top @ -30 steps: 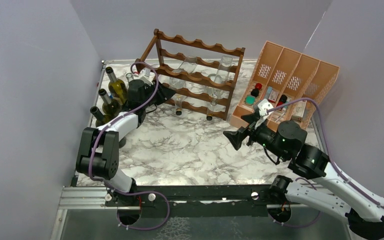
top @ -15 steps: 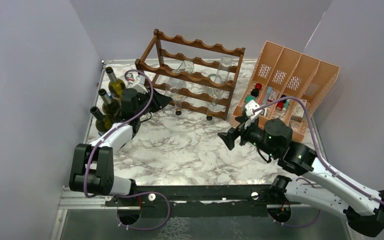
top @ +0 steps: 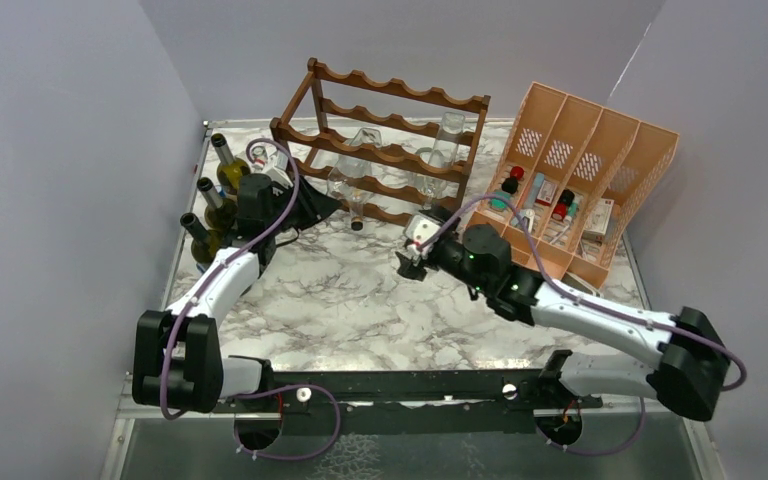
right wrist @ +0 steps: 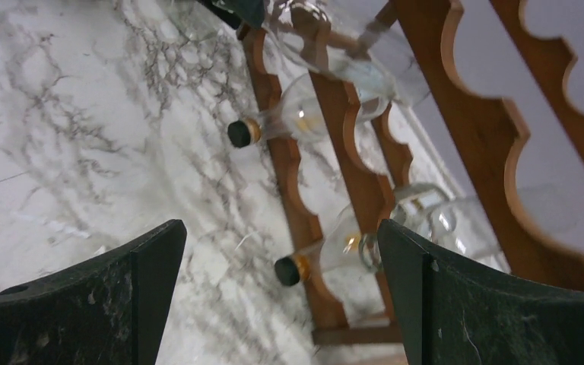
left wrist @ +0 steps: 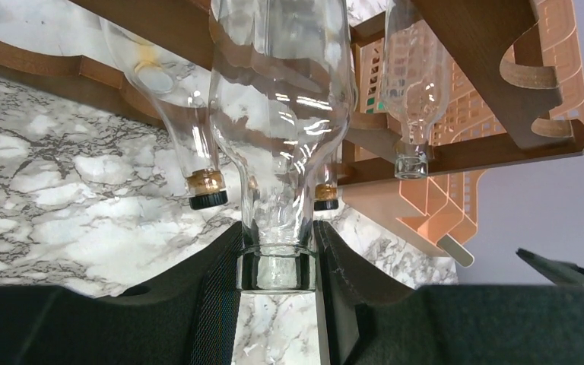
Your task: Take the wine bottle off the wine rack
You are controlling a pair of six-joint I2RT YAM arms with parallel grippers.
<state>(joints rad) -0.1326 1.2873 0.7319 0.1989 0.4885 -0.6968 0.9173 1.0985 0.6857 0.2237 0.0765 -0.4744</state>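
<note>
Left jaws grip the wine bottle (left wrist: 277,152) by its mouth in the wine rack (top: 400,92); right jaws gape.

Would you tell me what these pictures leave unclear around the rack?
- Top view: what the left gripper holds, hidden beneath it.
- Left wrist: base of the clear bottle, cut off by the top edge.
- Right wrist: upper bottles, blurred behind the rack.
- Top view: contents of the organiser, too small.

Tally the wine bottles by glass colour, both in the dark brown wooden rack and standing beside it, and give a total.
Clear glass wine bottles: 4
Dark green glass wine bottles: 3
Total: 7
</note>
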